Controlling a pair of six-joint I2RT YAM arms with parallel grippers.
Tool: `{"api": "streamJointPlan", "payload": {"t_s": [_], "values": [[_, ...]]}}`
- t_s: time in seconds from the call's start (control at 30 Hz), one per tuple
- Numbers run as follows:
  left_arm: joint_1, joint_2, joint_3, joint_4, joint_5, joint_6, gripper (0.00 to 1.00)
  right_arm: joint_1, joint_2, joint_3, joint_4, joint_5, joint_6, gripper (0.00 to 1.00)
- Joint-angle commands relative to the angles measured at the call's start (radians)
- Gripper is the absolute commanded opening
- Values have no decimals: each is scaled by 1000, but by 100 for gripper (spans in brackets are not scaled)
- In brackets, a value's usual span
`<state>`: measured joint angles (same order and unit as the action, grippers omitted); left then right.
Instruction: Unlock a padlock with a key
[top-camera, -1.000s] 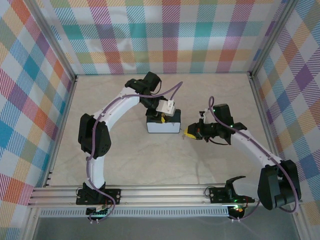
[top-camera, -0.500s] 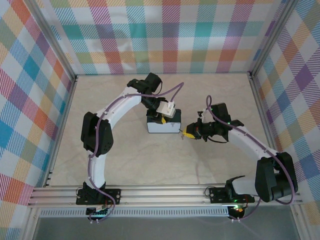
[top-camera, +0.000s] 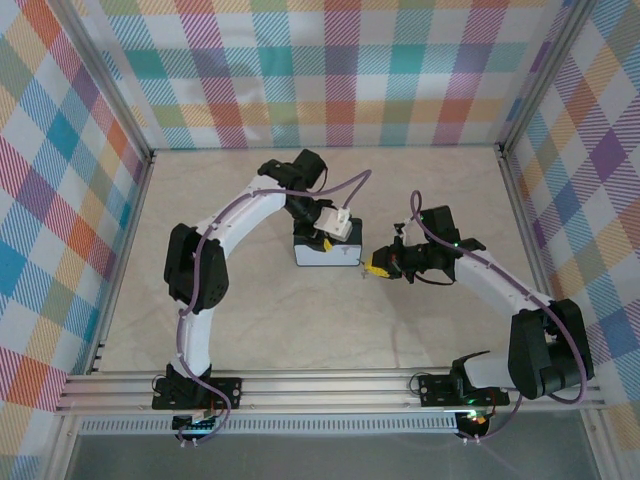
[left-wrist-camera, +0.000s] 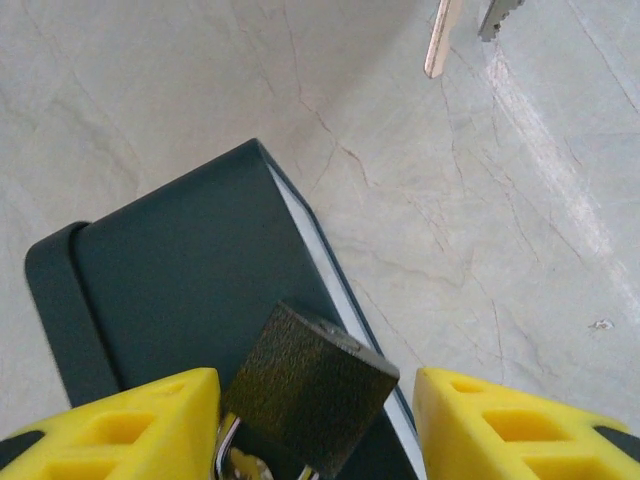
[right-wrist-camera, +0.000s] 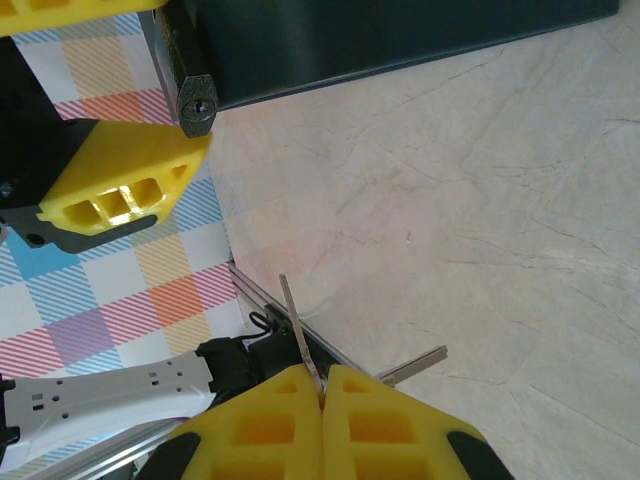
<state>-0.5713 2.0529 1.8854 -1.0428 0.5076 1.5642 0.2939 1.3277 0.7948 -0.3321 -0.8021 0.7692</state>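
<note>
A dark, rough-surfaced padlock (left-wrist-camera: 310, 385) with a silver shackle lies on top of a dark-blue box (left-wrist-camera: 190, 290). My left gripper (left-wrist-camera: 315, 390) straddles it. The left finger (left-wrist-camera: 130, 420) touches the padlock, and a gap separates the padlock from the right finger (left-wrist-camera: 500, 420). In the right wrist view the padlock's keyhole face (right-wrist-camera: 197, 103) points toward my right gripper (right-wrist-camera: 323, 378). That gripper is shut on a key (right-wrist-camera: 298, 330) whose blade sticks out ahead. A second key (right-wrist-camera: 415, 365) hangs beside it. From above, the right gripper (top-camera: 378, 267) hovers just right of the box (top-camera: 327, 256).
The box rests mid-table on the marbled surface (top-camera: 300, 320). Checked walls (top-camera: 330, 70) enclose the left, back and right sides. An aluminium rail (top-camera: 330, 390) with both arm bases runs along the near edge. Both keys (left-wrist-camera: 440, 40) show beyond the box in the left wrist view.
The left gripper's jaws have narrowed around the padlock. The right arm has shifted slightly left, bringing the key closer to the box.
</note>
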Motion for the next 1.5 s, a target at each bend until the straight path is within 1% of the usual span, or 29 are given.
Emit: {"api": "streamJointPlan", "payload": {"t_s": [0.0, 0.1, 0.2, 0.23, 0.3, 0.47, 0.83, 0.93, 1.03, 1.23, 1.47], "values": [[-15, 24, -11, -7, 27, 18, 51, -2, -13, 31, -19, -31, -18, 1], [-21, 24, -10, 0, 23, 12, 51, -3, -13, 28, -12, -36, -19, 1], [-22, 32, -4, 0, 12, 3, 47, -3, -9, 29, -7, -41, -19, 1], [-22, 30, -5, 0, 7, -1, 47, -3, -8, 29, -5, -42, -20, 1], [-22, 20, -12, 12, -5, -18, 53, -2, -7, 27, 1, -43, -21, 1], [-22, -16, -6, -16, -9, -15, 58, -2, 3, 21, 13, -44, -19, 1], [-10, -42, -21, -28, -66, 25, 59, -2, 2, 24, 5, -44, -21, 1], [-6, -54, -3, -42, -56, 34, 60, -3, 8, 23, 3, -42, -23, 1], [-6, -57, 3, -52, -44, 47, 60, -2, 19, 23, 15, -43, -18, 1], [-4, -54, 0, -55, -63, 56, 58, -3, 24, 23, 22, -49, -14, 1], [-2, -39, -16, -25, -89, 64, 51, -1, 25, 26, 13, -50, -19, 1]]}}
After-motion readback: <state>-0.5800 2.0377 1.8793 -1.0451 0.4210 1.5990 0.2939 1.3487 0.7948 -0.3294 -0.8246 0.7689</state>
